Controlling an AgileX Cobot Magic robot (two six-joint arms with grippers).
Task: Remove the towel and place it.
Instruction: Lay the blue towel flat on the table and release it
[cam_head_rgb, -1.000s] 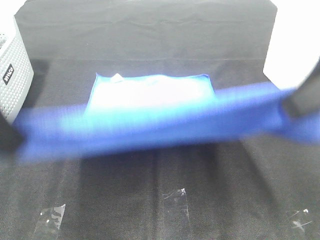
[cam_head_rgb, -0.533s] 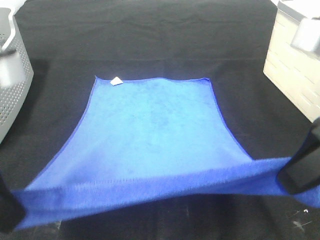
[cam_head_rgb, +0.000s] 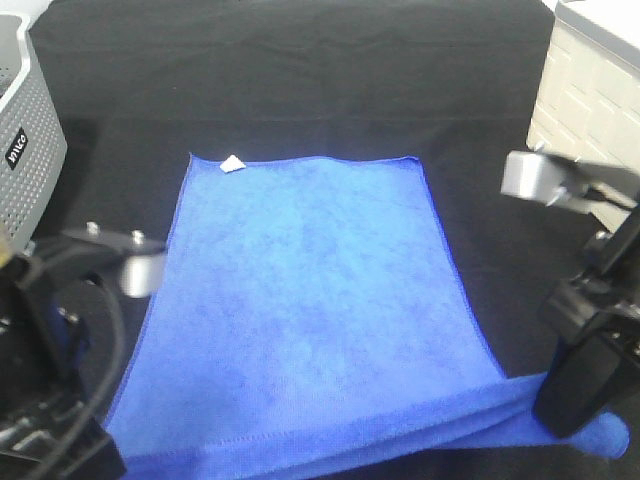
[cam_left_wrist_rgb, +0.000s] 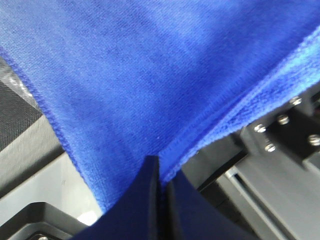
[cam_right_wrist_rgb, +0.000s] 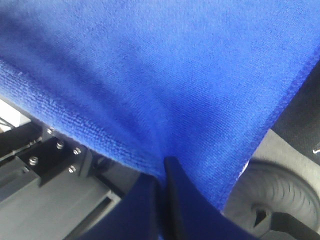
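The royal-blue towel (cam_head_rgb: 310, 300) lies spread out over the black table covering (cam_head_rgb: 300, 70), with its small white tag (cam_head_rgb: 233, 163) at the far left corner. My left gripper (cam_head_rgb: 98, 452) is shut on the near left corner at the front edge. My right gripper (cam_head_rgb: 562, 420) is shut on the near right corner, where the cloth bunches into a fold. In the left wrist view the towel (cam_left_wrist_rgb: 150, 75) drapes away from the pinched fingertips of the left gripper (cam_left_wrist_rgb: 159, 170). The right wrist view shows the towel (cam_right_wrist_rgb: 150, 65) clamped in the right gripper (cam_right_wrist_rgb: 162, 167).
A grey perforated basket (cam_head_rgb: 25, 150) stands at the left edge. A white panelled box (cam_head_rgb: 590, 80) stands at the right. A strip of black covering shows beyond the towel's far edge.
Both grippers have drawn the towel's near edge forward and down. The cloth's near edge went from held high in front of the camera to held lower, still above the table, and the arms now show at the front corners.
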